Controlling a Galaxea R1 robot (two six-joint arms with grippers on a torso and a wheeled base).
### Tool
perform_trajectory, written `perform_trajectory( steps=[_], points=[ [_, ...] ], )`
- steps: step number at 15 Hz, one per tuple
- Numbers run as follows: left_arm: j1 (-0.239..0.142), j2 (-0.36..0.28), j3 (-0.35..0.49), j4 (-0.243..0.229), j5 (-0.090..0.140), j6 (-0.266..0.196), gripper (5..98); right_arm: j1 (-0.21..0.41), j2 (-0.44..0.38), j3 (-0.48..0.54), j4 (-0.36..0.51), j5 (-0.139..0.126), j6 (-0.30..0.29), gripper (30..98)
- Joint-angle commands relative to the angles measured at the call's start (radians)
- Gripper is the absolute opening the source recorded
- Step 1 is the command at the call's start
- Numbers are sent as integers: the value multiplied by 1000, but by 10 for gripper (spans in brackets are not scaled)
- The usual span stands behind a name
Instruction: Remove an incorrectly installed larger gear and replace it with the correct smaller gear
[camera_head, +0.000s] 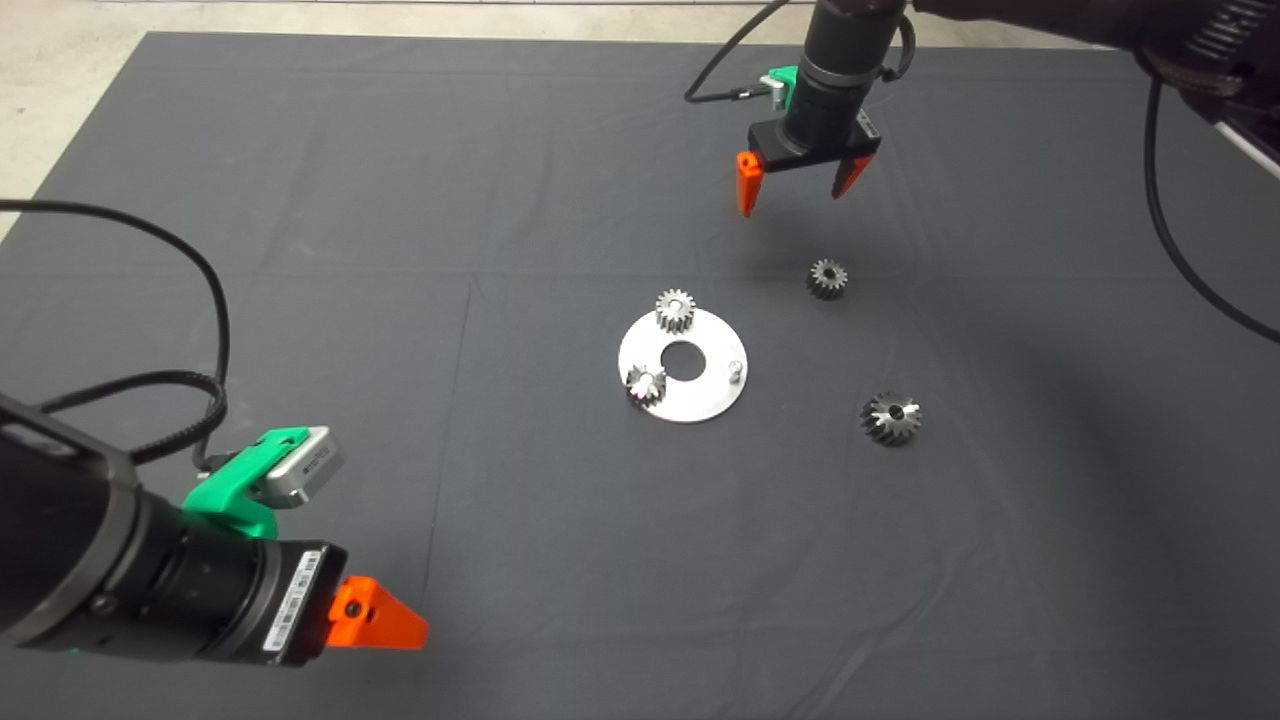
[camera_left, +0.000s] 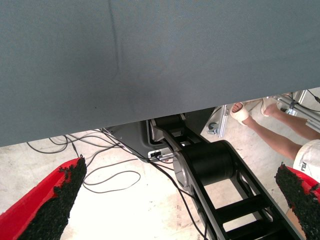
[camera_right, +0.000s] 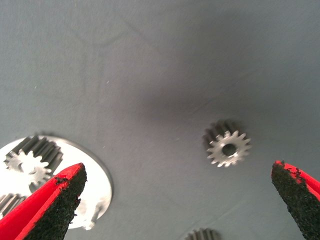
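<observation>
Hovering open right hand (camera_head: 797, 187), seemingly above smaller gear (camera_head: 827, 278).

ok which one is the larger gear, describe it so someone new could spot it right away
Start at the round silver plate mid-mat, with two small gears on it. Look off the plate toward the right arm's side, nearer the camera: the larger gear lies alone on the mat. It is broader than the loose smaller gear, with slanted teeth.

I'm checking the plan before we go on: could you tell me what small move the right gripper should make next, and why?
Probably lower the right gripper onto the smaller gear. Its fingers are open and it hangs just above that loose gear on the mat. The larger gear already lies off the plate, whose peg stands bare. The left gripper is parked at the mat's near left.
</observation>
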Motion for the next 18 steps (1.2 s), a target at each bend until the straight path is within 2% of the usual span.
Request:
perform_trajectory(
  steps=[1,5,9,11,15,18],
  points=[
    [-2,-4,15,-20,1,1,977,11,-20,-39,88,-131,2,976],
    [-2,-5,15,-20,1,1,977,-34,-73,-4,107,-134,1,976],
    [-2,-5,15,-21,1,1,977,-55,-169,137,105,-134,-4,976],
    [-2,-5,15,-21,1,1,977,-75,-221,225,98,-134,-52,976],
    [6,-5,15,-21,1,1,977,-97,-271,290,86,-134,-167,976],
    [11,-5,15,-21,3,-1,977,-106,-262,296,-23,-134,-242,976]
  ],
)
